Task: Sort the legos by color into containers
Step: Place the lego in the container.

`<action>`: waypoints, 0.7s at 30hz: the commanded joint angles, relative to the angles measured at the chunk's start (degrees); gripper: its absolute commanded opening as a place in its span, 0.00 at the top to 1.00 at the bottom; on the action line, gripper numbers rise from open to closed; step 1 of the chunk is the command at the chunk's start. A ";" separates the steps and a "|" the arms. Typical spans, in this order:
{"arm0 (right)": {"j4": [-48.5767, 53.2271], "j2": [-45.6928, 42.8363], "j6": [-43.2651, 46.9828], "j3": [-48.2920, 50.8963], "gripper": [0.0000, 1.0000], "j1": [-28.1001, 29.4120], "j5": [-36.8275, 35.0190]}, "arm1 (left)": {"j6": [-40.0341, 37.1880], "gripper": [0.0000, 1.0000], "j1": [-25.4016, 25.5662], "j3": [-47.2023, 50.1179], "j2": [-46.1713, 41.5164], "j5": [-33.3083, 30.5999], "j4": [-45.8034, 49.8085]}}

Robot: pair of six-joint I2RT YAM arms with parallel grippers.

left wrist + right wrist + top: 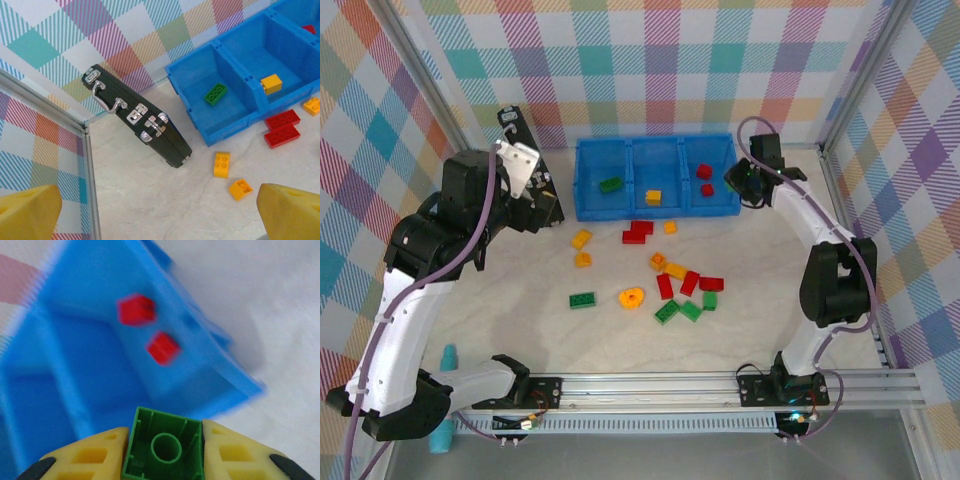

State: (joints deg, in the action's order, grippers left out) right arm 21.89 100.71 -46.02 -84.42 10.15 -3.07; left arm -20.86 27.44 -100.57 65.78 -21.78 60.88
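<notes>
The blue container [655, 213] stands at the back with three compartments. A green lego [611, 184] lies in the left one, a yellow one [653, 197] in the middle, and two red ones [705, 172] in the right. My right gripper [735, 178] hovers at the bin's right end, shut on a green lego [165, 447] held between its yellow fingers [95, 455], above the red bricks [163, 347]. My left gripper [160, 215] stands open over bare table near two yellow bricks [222, 164]. Loose legos [685, 290], among them an orange ring [632, 297], lie mid-table.
A black case [137, 117] with silver latches leans at the back left, close to my left gripper [545, 200]. Aluminium frame posts [845, 200] and checkered walls bound the table. A rail [720, 385] runs along the near edge.
</notes>
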 commanded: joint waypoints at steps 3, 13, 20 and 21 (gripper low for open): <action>-27.97 2.48 17.93 -1.73 0.70 6.15 -2.39 | -0.68 0.00 -0.46 -0.14 -0.81 -1.09 -2.41; -25.42 20.24 44.26 -29.41 0.70 16.52 15.35 | -0.06 0.00 -0.46 -0.14 -0.38 0.01 -2.34; -2.23 40.94 51.07 -59.65 0.71 19.70 20.19 | -0.31 0.00 -0.46 1.46 -1.32 0.09 -3.37; 0.20 43.69 52.07 -63.33 0.71 19.96 19.50 | -0.32 0.00 -0.46 1.60 -1.31 0.24 -3.58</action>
State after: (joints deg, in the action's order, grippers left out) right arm 9.93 138.28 0.97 -140.53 29.30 13.78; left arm -20.84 27.22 -99.88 65.56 -21.71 59.31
